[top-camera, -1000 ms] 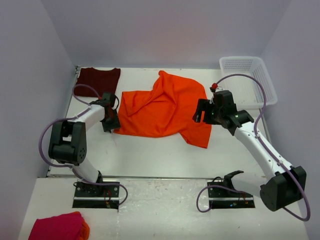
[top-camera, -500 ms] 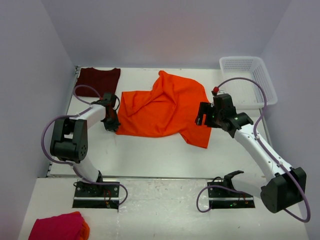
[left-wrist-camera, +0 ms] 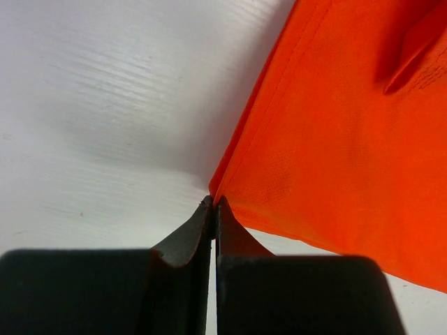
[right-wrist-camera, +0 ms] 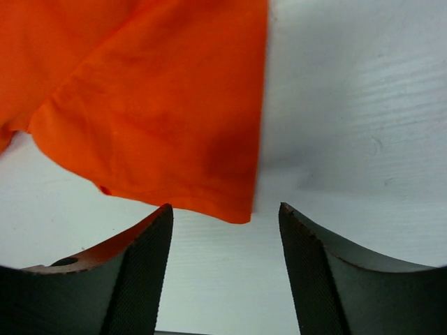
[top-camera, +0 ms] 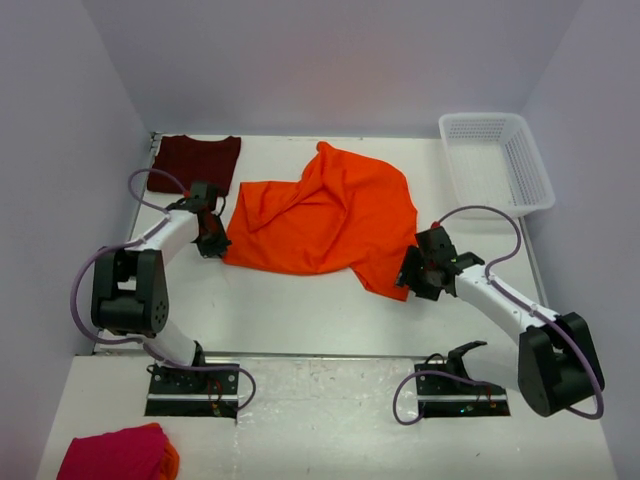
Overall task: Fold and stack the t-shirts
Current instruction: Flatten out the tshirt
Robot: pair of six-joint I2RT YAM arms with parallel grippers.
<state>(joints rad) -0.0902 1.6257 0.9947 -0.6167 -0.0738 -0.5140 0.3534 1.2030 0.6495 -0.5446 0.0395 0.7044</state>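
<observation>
White table, viewed from above. Orange t-shirt lies rumpled and spread between my two grippers. My left gripper is pinched together on the shirt's near left corner. My right gripper stands apart, one finger on either side of the shirt's right hem corner. Maroon t-shirt lies flat beyond the left gripper, and a white basket sits beyond the right gripper.

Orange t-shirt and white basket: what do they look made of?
The orange t-shirt looks like thin knit cloth, perhaps cotton or a blend, matte: the left wrist view shows a fine dotted weave and a stitched hem, and it lies in soft folds. The white basket is probably moulded plastic: regular open lattice walls under a solid rim; its sheen is hard to judge.
</observation>
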